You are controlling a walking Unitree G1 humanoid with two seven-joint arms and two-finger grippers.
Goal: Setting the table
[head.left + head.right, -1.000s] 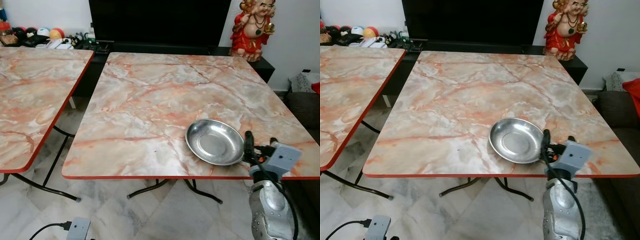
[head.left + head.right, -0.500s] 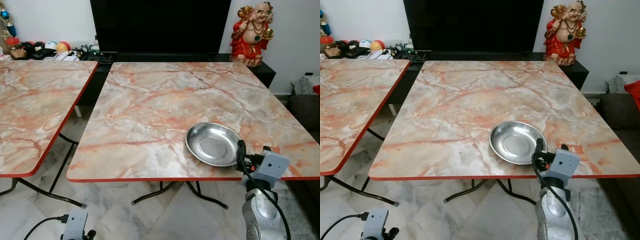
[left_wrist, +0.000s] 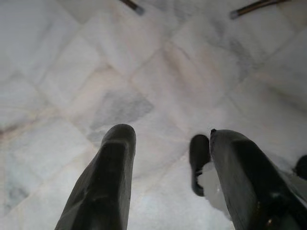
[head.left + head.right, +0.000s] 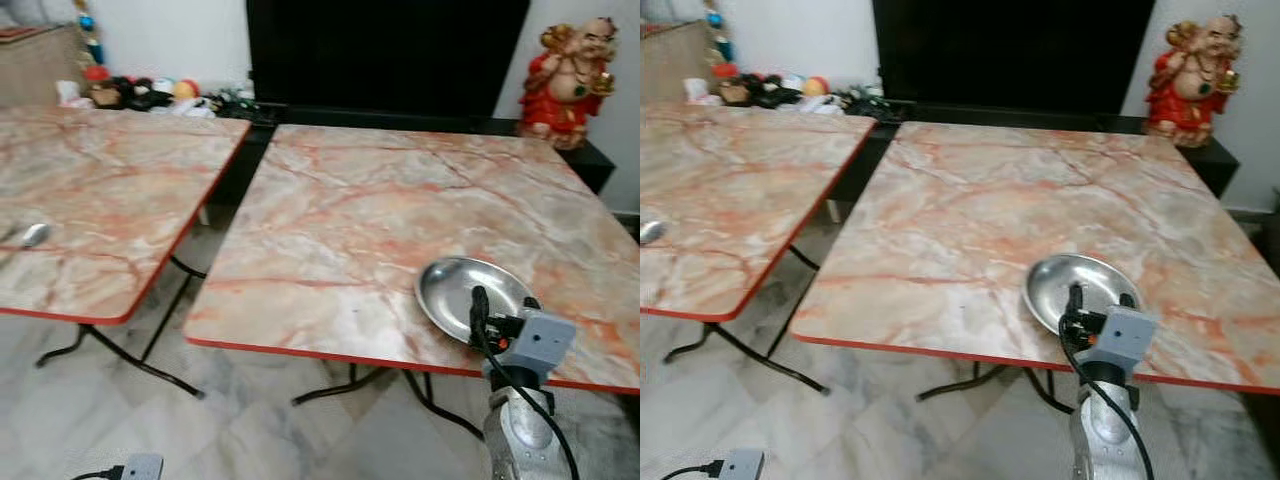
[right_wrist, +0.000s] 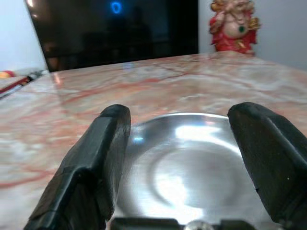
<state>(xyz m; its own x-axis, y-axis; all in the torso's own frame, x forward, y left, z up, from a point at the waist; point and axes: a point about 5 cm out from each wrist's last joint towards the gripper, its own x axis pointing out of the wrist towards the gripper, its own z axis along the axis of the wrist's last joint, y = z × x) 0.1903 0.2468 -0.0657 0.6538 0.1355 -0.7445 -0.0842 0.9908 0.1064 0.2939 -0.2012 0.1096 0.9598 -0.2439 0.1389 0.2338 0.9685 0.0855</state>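
A round steel plate (image 4: 462, 291) lies on the marble-patterned table (image 4: 370, 220), close to its near right edge. My right gripper (image 4: 503, 312) hovers at the plate's near rim, open. Along its fingers (image 5: 105, 143) the plate (image 5: 187, 163) lies just beyond and between them, with nothing gripped. A small spoon-like metal thing (image 4: 30, 236) rests on the second table (image 4: 100, 190) at the left. My left gripper (image 3: 165, 139) hangs low and open above the marble floor (image 3: 144, 72), holding nothing.
A red and gold statue (image 4: 575, 85) stands on the dark cabinet behind the table, beside a big black screen (image 4: 390, 50). Toys and clutter (image 4: 150, 95) sit at the back left. A gap with folding table legs (image 4: 170, 330) separates the two tables.
The camera has swung left, so more of the left table and the metal thing on it show. My right gripper stays open at the plate's near rim.
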